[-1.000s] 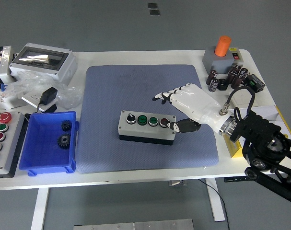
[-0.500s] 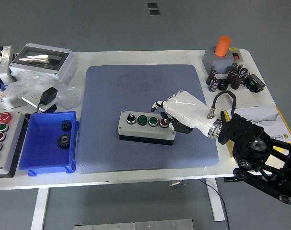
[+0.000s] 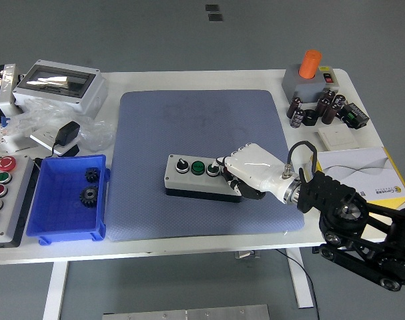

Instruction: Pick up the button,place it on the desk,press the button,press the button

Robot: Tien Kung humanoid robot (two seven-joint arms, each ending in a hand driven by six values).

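- Lying on the blue mat [image 3: 202, 133] in the middle of the white bench [image 3: 189, 243], the grey button box [image 3: 189, 177] sits flat with its long side roughly along the near edge; a black selector knob [image 3: 182, 164] and a green button [image 3: 198, 167] show on its left part.
- Over the box's right end rests the right hand [image 3: 245, 170], white-shelled on a black arm reaching in from the lower right; its fingers are curled down onto the top of the box, covering the rightmost button, and it grips nothing.
- Whether a fingertip actually presses a button cannot be told, since the hand hides the contact.
- Compared with a second ago, the hand has come down and leftward: then it hovered just right of the box with fingers stretched out and all four controls visible; half a second ago it was already closing on the right end; now the rightmost button is hidden. The box itself has not shifted.
- Left of the mat a blue bin [image 3: 55, 220] holds two dark gears [image 3: 89, 195]; at the bench's left edge stands another panel with coloured buttons [image 3: 1, 180].
- At the far right an orange-topped grey unit [image 3: 309, 77] stands near some black capacitors [image 3: 322, 107].
- Print on the yellow-edged papers [image 3: 362, 173] at the right is too small to read.
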